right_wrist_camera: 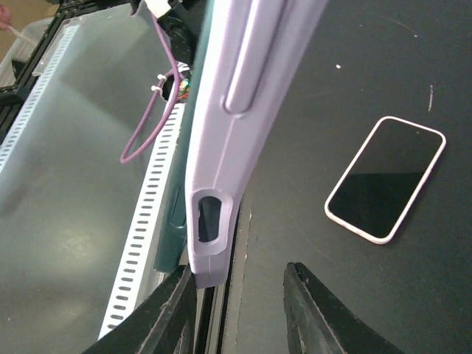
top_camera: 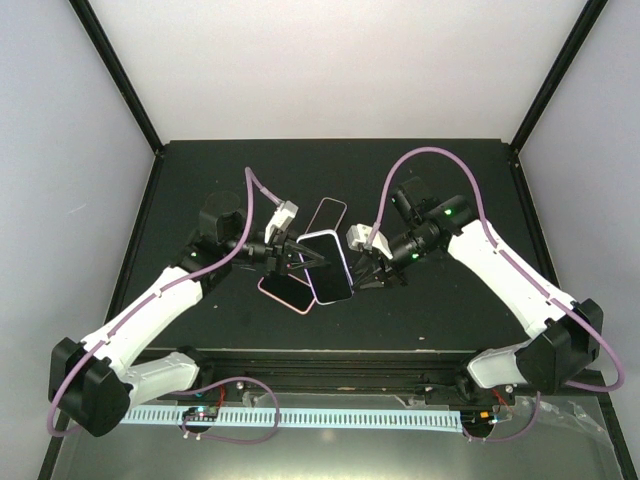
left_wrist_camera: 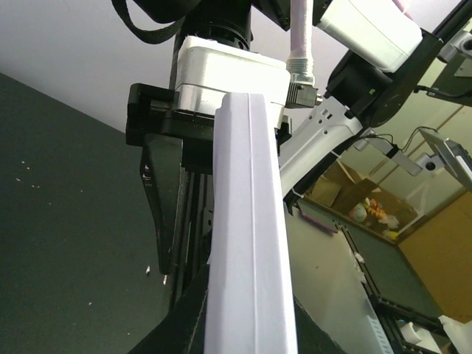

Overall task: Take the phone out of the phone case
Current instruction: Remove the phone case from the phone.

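Note:
The phone (top_camera: 328, 268), screen up, sits in a lavender phone case (top_camera: 318, 235) held above the middle of the table between both arms. My left gripper (top_camera: 290, 258) is shut on the case's left side. In the left wrist view the case's long edge (left_wrist_camera: 251, 243) runs up between my jaws (left_wrist_camera: 251, 328). My right gripper (top_camera: 362, 272) is at the case's right side. In the right wrist view it (right_wrist_camera: 237, 271) stands open, and the case's end with the port cutout (right_wrist_camera: 210, 217) touches the left finger (right_wrist_camera: 166, 313). The right finger (right_wrist_camera: 313, 313) is apart from it.
Two other phones lie on the black table: a pink-rimmed one (top_camera: 287, 290) under the held phone, also in the right wrist view (right_wrist_camera: 386, 179), and one (top_camera: 326, 213) behind it. A perforated white rail (top_camera: 330, 417) runs along the near edge.

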### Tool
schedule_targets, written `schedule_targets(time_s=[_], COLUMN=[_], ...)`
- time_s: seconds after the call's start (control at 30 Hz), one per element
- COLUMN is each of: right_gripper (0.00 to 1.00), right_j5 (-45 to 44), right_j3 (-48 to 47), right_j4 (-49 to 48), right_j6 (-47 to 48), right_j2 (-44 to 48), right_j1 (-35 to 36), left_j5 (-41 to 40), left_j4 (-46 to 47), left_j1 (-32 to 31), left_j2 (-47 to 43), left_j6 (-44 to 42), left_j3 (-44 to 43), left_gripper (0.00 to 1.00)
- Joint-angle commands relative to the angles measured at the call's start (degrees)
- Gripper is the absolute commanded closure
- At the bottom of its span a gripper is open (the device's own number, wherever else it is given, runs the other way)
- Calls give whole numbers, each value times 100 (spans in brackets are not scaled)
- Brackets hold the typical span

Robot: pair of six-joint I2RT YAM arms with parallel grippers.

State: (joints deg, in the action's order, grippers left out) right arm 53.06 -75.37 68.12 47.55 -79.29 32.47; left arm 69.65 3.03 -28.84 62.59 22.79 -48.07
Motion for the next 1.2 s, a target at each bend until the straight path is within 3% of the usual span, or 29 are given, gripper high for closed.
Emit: schedule_targets(time_s=[0.0,0.07,0.17,0.33,0.43,0.57,0.73,0.83,0.9,0.97,1.07,1.17], right_gripper=[67,65,54,48,43,42,67,87,95,99,99,99], right_j5=[-712,-747,-752,-462,24,930,1580,1602,1607,1555,1401,896], right_j3=[134,209,188,29,-100,-254,-158,227,543,828,1252,1582], right_j4=[-1451,-2042,-2660,-3314,-3418,-3294,-3286,-3730,-4150,-4469,-4884,-4955], right_j6=[-678,-1162,-2001,-3167,-3397,-3441,-3769,-4407,-4922,-5321,-5848,-6177], right_j2=[-117,-15,77,30,-80,-129,15,182,279,351,449,506], right_j1=[-21,-21,-25,-29,-26,-22,-25,-133,-321,-576,-984,-1328], left_j5=[939,913,773,393,318,52,-1201,-1813,-2295,-2668,-3378,-4423], left_j4=[735,856,1160,1791,2591,2771,2213,2114,1885,1838,1277,517], left_j1=[-168,-170,-183,-194,-232,-250,-242,-187,-102,-2,103,107], left_j2=[-153,-134,-103,24,230,401,542,767,949,1041,1202,1119], left_j6=[380,445,624,1036,1495,1574,1354,1373,1413,1399,1183,801], left_j3=[-144,-123,-63,167,393,469,278,0,-243,-442,-821,-1104], left_gripper=[98,98,98,98,98,98,98,98,98,90,48,34])
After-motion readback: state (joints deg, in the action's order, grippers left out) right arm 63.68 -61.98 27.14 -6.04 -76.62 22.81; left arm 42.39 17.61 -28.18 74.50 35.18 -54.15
